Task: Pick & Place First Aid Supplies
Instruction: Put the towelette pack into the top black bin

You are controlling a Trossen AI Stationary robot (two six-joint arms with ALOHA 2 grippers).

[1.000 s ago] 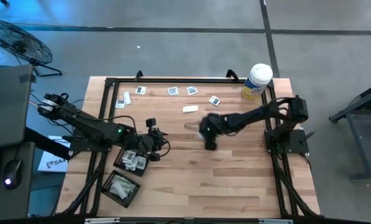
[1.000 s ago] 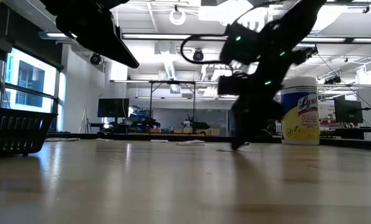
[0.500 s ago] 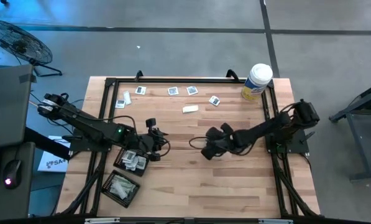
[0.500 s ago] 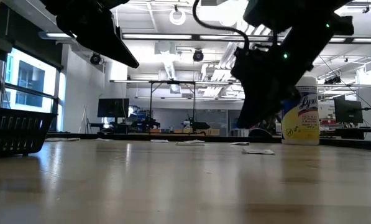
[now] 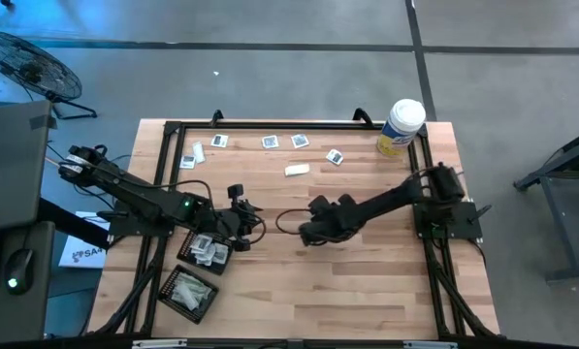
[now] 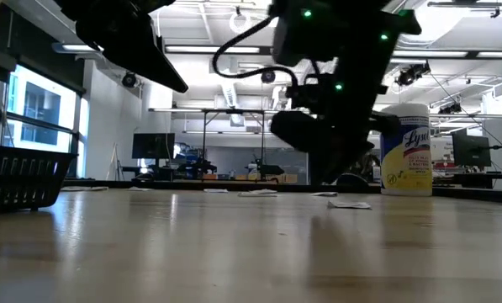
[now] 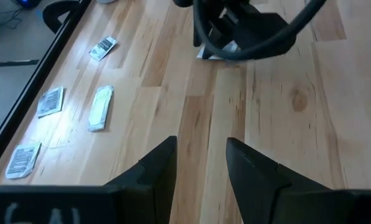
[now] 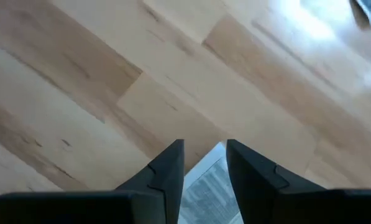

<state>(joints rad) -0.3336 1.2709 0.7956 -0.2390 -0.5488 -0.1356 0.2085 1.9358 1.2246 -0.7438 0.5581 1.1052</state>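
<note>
The first aid supplies are small flat packets. Several lie along the far side of the table: a square pad (image 5: 299, 141), another (image 5: 335, 156) and a narrow strip (image 5: 296, 170). More fill two black mesh trays (image 5: 207, 250) (image 5: 190, 291) at the near left. My right gripper (image 5: 306, 231) hangs over the table's middle, part open above a white-grey packet (image 8: 204, 180). My left gripper (image 5: 242, 221) waits open beside the upper tray, with bare wood between its fingers (image 7: 201, 158). A white-grey printed packet lies on the table below my right gripper's two fingers, and one edge of the packet (image 8: 205, 163) shows in the gap. The fingers slant down from the table's right. In the low view the gripper (image 6: 318, 156) is above the tabletop.
A large white canister with a yellow label (image 5: 401, 126) stands at the far right corner. One packet (image 6: 350, 204) lies on the wood below and right of my right gripper. A black frame rail (image 5: 270, 124) runs along the table's edges. Bare wood spans the near half.
My right gripper stood with its fingertips down on the table, then rose and turned, moving a little nearer. A packet that it had covered now shows on the wood behind it.
</note>
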